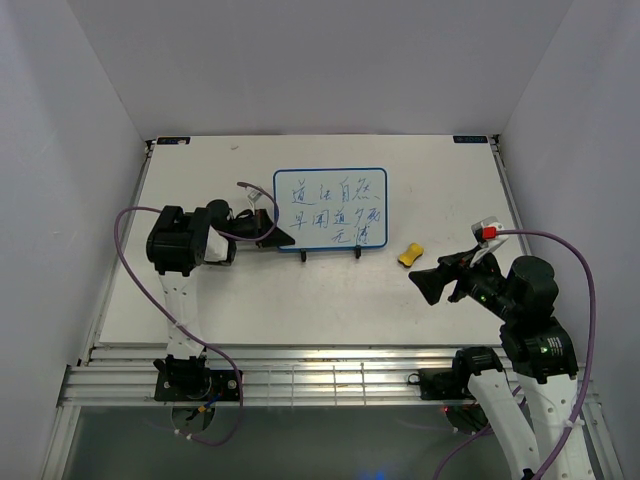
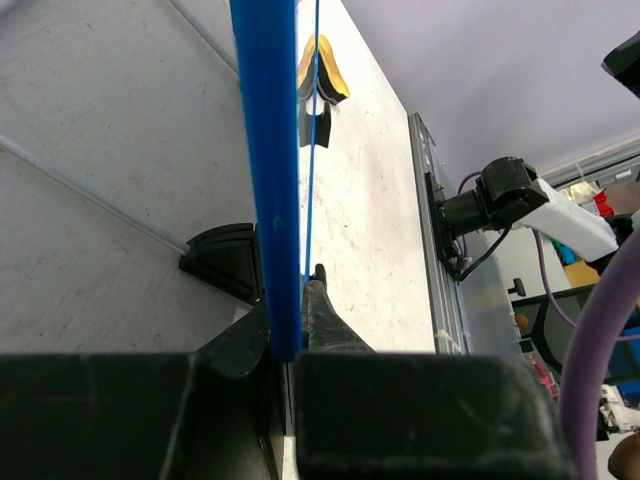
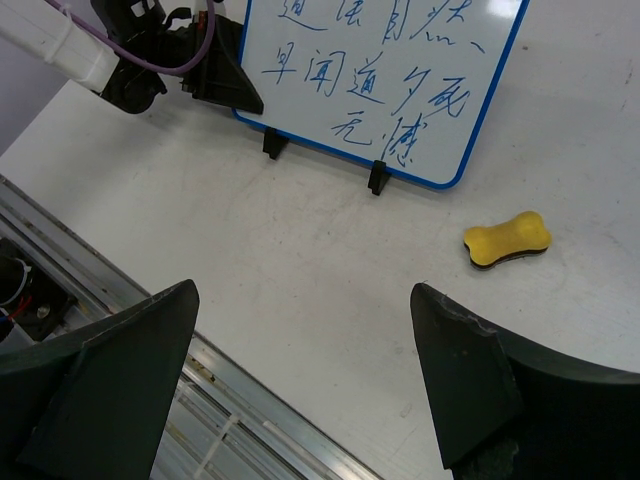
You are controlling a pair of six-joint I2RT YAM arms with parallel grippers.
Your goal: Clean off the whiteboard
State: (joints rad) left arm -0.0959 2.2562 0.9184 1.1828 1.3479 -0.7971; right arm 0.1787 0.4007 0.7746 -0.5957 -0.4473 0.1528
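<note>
The whiteboard (image 1: 330, 208), white with a thin blue frame and two black feet, stands on the table and bears blue handwritten characters. It also shows in the right wrist view (image 3: 380, 70). My left gripper (image 1: 275, 236) is shut on the whiteboard's left blue edge (image 2: 268, 200), seen edge-on between the fingers. A yellow bone-shaped eraser (image 1: 411, 254) lies on the table right of the board, also in the right wrist view (image 3: 507, 239). My right gripper (image 1: 432, 283) is open and empty, held above the table in front of the eraser.
The white table (image 1: 300, 300) ends in a metal rail (image 1: 330, 375) at the near edge. White walls enclose the left, back and right sides. Purple cables loop off both arms.
</note>
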